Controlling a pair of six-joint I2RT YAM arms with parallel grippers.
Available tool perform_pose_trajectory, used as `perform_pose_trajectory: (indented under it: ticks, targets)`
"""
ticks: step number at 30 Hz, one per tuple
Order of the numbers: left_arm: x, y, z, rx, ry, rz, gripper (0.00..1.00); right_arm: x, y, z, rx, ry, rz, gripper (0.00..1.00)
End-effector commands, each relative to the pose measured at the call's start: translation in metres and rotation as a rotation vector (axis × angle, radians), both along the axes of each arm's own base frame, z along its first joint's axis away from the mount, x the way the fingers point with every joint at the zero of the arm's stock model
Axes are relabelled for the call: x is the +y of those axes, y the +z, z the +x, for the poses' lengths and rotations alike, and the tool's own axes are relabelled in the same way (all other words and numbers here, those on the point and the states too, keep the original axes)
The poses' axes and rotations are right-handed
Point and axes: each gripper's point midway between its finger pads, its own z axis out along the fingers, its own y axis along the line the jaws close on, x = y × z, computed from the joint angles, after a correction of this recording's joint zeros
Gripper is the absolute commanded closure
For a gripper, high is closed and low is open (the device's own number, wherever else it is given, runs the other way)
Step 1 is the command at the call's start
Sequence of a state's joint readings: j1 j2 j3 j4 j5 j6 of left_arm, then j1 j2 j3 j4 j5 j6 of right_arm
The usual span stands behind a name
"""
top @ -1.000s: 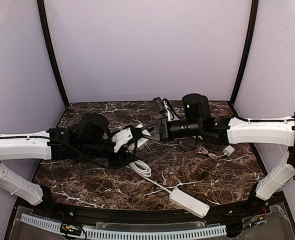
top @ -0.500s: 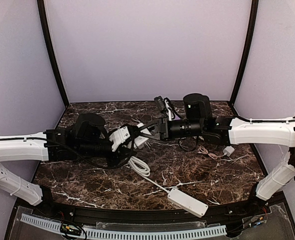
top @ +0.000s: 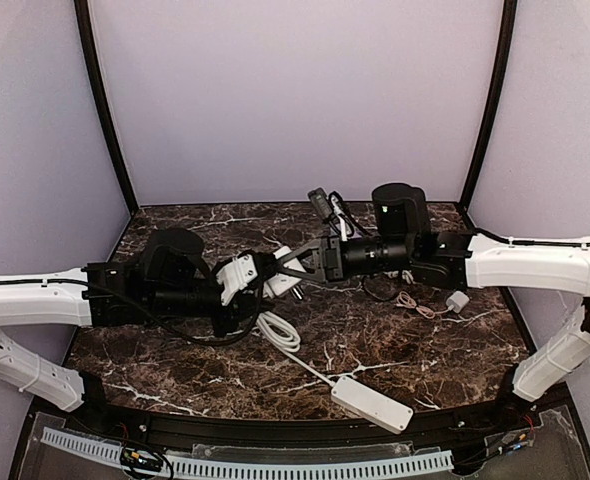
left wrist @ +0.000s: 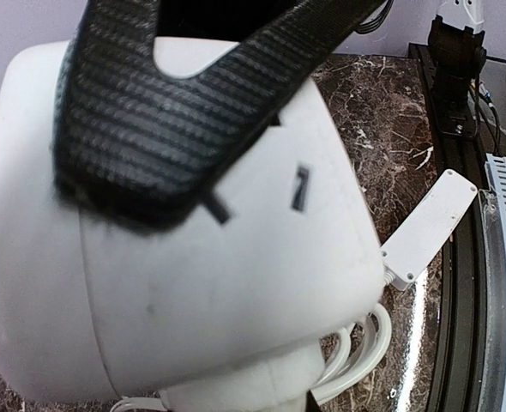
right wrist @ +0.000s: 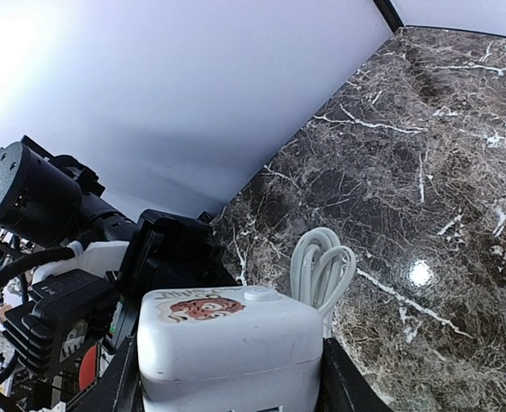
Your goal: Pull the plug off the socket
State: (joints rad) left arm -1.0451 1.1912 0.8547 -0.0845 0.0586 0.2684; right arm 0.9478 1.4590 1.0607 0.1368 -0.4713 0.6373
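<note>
Near edge: power strip (top: 372, 403) flat on marble table (top: 445, 350), nudged slightly to L vs. a sec. ago, prob. dragged by its cord (top: 278, 333). Thick, white, looped just beyond strip, then running on toward meeting point of arms.

Mid-table, L side: L gripper (top: 263, 274), part-open a sec. ago, now closed right down, wrist rolled on its side. Pads out of sight in own wrist view; at bottom centre of that view only a white stub w/ cord loops beside it = the plug (left wrist: 236, 396). Clamped on the plug, by the look of it. L arm also raised a little.

Just beyond: the socket (right wrist: 227, 339), white cube w/ sticker (right wrist: 203, 309) on top, pinched btw. jaws of R gripper (right wrist: 229, 390), set part-way apart against its sides; one R finger (left wrist: 150, 129) crossing its slotted face in L wrist view. No gap visible btw. plug and socket: still seated, apparently.

Meaning for task: grasp phase done, both halves now held, opposed pull at most just starting, separation not yet achieved. Calls for straight pull along prong axis, w/ firm hold on R side.
</note>
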Motion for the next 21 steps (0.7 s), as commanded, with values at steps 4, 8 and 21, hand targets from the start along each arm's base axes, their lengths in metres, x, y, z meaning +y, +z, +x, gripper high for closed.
perform_pose_trajectory:
  ticks: [4, 8, 21]
  targets:
    - [0.004, 0.010, -0.004, 0.014, -0.009, -0.032, 0.99, -0.036, -0.007, 0.054, 0.053, -0.380, -0.090, 1.00]
    - [0.001, 0.008, -0.008, 0.036, -0.029, -0.037, 0.99, -0.052, -0.015, 0.068, 0.099, -0.523, -0.070, 1.00]
    - [0.000, 0.011, -0.016, 0.059, -0.075, -0.042, 0.99, -0.031, 0.011, 0.053, -0.049, -0.277, -0.027, 1.00]
